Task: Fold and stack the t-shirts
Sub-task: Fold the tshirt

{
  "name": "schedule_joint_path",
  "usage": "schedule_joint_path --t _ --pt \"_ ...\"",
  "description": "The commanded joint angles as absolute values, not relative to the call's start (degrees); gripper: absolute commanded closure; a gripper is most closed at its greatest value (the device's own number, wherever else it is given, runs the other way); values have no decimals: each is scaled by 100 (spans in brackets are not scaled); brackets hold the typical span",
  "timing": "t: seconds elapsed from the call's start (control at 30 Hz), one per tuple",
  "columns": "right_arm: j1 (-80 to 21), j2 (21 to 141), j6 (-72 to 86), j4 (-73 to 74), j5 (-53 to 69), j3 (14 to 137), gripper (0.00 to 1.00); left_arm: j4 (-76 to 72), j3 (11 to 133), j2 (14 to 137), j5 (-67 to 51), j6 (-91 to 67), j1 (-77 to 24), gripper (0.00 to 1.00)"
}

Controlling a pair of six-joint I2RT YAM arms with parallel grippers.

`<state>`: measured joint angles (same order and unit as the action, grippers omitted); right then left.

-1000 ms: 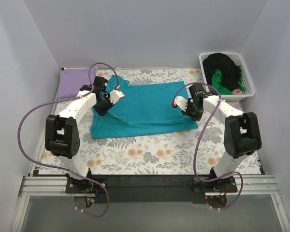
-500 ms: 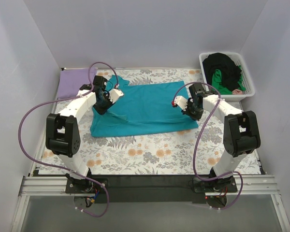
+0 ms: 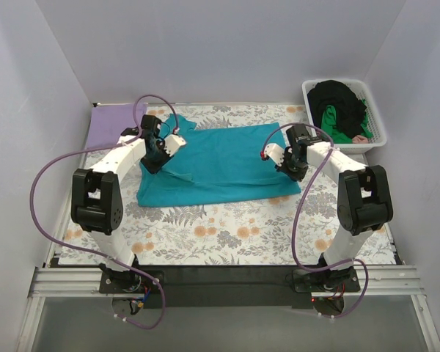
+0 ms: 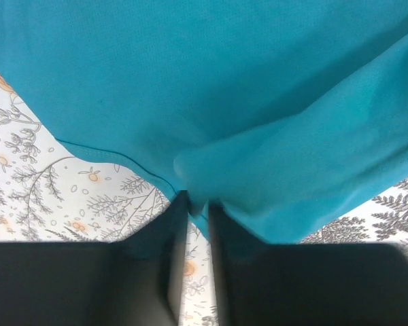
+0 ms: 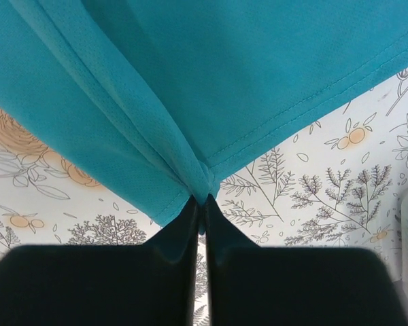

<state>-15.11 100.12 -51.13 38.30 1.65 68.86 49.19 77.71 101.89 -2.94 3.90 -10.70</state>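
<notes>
A teal t-shirt (image 3: pixel 220 165) lies spread across the middle of the floral table cloth. My left gripper (image 3: pixel 155 157) is slightly open and opening at a fold of the teal shirt's left edge (image 4: pixel 197 204). My right gripper (image 3: pixel 290 166) is shut on a pinched corner of the teal shirt's right edge (image 5: pixel 202 185). A lavender shirt (image 3: pixel 111 125) lies folded flat at the far left corner. Black (image 3: pixel 337 99) and bright green (image 3: pixel 334 119) shirts are heaped in the white basket.
The white slatted basket (image 3: pixel 372 110) stands at the far right against the wall. White walls close in the left, back and right sides. Bare floral cloth (image 3: pixel 227 231) lies between the teal shirt and the arm bases.
Both grippers have drawn slightly toward the back with the shirt's edges. The teal shirt's near edge has pulled back a little and lies flatter.
</notes>
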Motion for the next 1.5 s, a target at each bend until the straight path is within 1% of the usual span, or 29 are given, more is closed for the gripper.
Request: schedule_joint_path --t 0.0,0.03,0.07,0.13,0.23,0.3,0.33,0.4,0.43,0.47,0.53,0.63,0.83,1.0,1.27,1.47 --pt "-1459 10151 -4931 3727 105 7198 85 4747 7928 10230 -202 378 -1020 79" --pt "-1433 10151 -4887 3744 97 7294 63 4711 7936 10222 -193 291 -993 61" --pt "-1398 10143 -4782 3735 88 7321 51 4659 7963 10213 -193 220 -967 56" --pt "-1301 10038 -4685 3753 62 7426 45 4667 8243 10195 -394 -7 -801 49" --pt "-1161 9862 -4509 3788 148 7619 38 5044 8779 10213 -728 -473 -546 49" --pt "-1020 9730 -4317 4051 394 7839 40 5220 8850 10030 -1106 -790 -484 48" --pt "-1011 9686 -4281 4191 622 7883 46 5247 8772 9933 -1255 -895 -483 48" --pt "-1020 9589 -4167 4559 939 7858 54 5386 8684 9696 -1668 -1185 -475 48" --pt "-1020 9580 -4114 4631 1167 7814 65 5466 8588 9651 -1783 -1282 -483 49" --pt "-1028 9571 -4070 4675 1265 7779 68 5545 8526 9607 -2071 -1422 -483 50" --pt "-1028 9597 -3947 4737 1519 7656 75 5634 8202 9571 -2223 -1503 -483 50" --pt "-1063 9790 -3876 4737 1670 7576 79 5388 7806 9554 -2206 -1573 -483 52" --pt "-1116 10520 -3762 4580 1468 7822 83 5019 7646 10151 -1864 -1643 -483 53" --pt "-1142 10871 -3770 4456 1161 7796 83 4878 7419 10511 -1574 -1433 -483 54" --pt "-1134 10785 -3929 4377 747 7041 84 4790 6382 10091 -1231 -1055 -483 55" --pt "-1160 10223 -3981 4430 721 6382 84 4983 5740 9468 -1248 -958 -483 55"
